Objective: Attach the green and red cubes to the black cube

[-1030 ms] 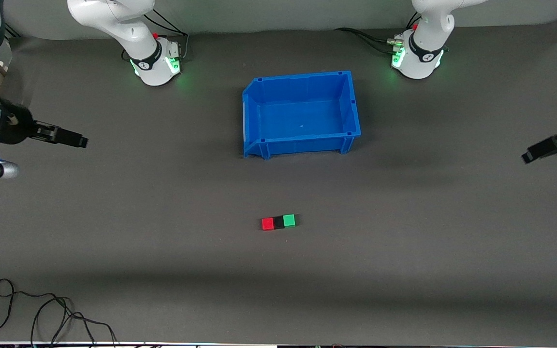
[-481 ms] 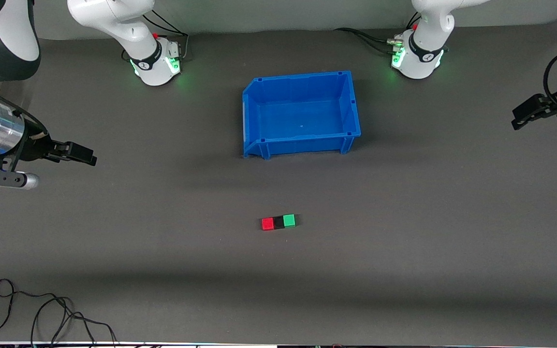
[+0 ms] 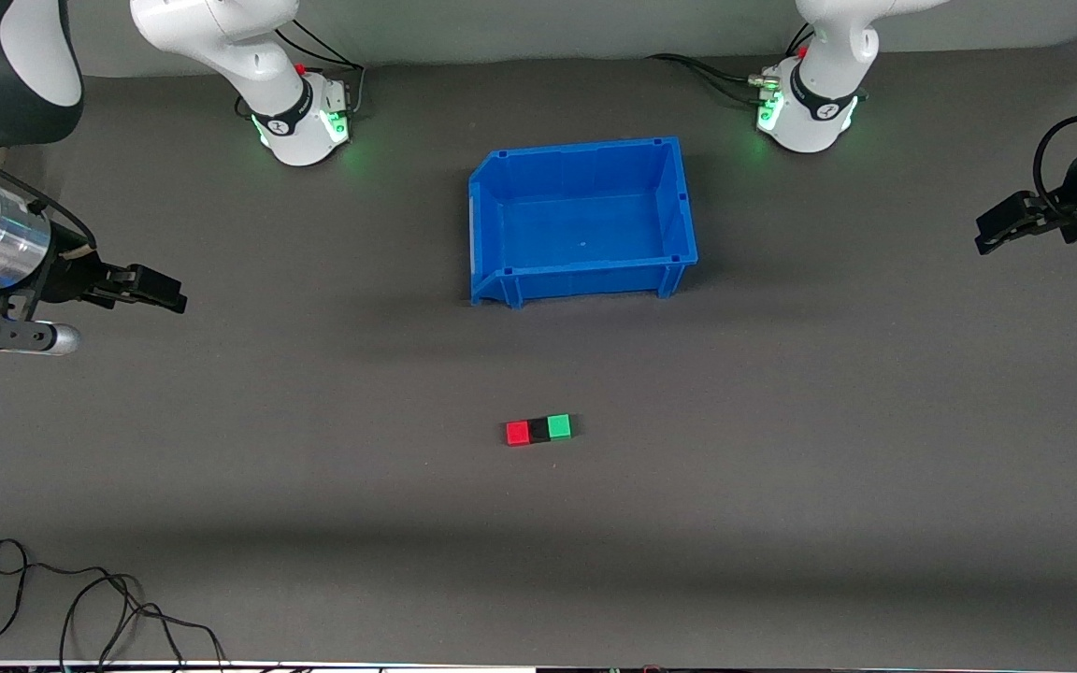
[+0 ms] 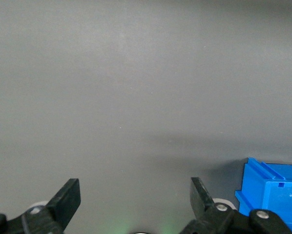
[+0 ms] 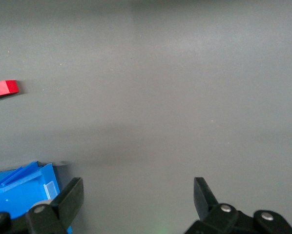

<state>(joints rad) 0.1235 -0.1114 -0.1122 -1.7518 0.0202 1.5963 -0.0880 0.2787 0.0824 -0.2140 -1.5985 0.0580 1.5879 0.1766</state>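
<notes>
- Green cube point(image 3: 559, 426), black cube point(image 3: 539, 430) and red cube point(image 3: 518, 433) are found joined in one short row on the grey surface point(image 3: 782, 467), each touching its neighbour, with the black cube in the middle.
- The green cube is set at the row's end toward the left arm's end of the surface; the red cube is set at the end toward the right arm's.
- The row is located nearer to the front camera than the blue bin point(image 3: 492, 234), and well apart from it.
- The bin is seen upright, with nothing visible inside it.
- In the right wrist view, the red cube is seen at the picture's edge, with a sliver of the black cube against it; a corner of the bin is also shown.
- The left claw point(image 3: 992, 234) is held in the air over bare surface at the left arm's end, well apart from the cubes; its fingers point(image 4: 68, 197) are spread wide, with nothing between them.
- The right claw point(image 3: 165, 294) is held over bare surface at the right arm's end, likewise well apart from the cubes; its fingers point(image 5: 70, 197) are spread wide and nothing is gripped.
- A loose black cable point(image 3: 80, 608) is noted on the surface near the front camera's edge, toward the right arm's end.
- No cube is touched by either claw.
</notes>
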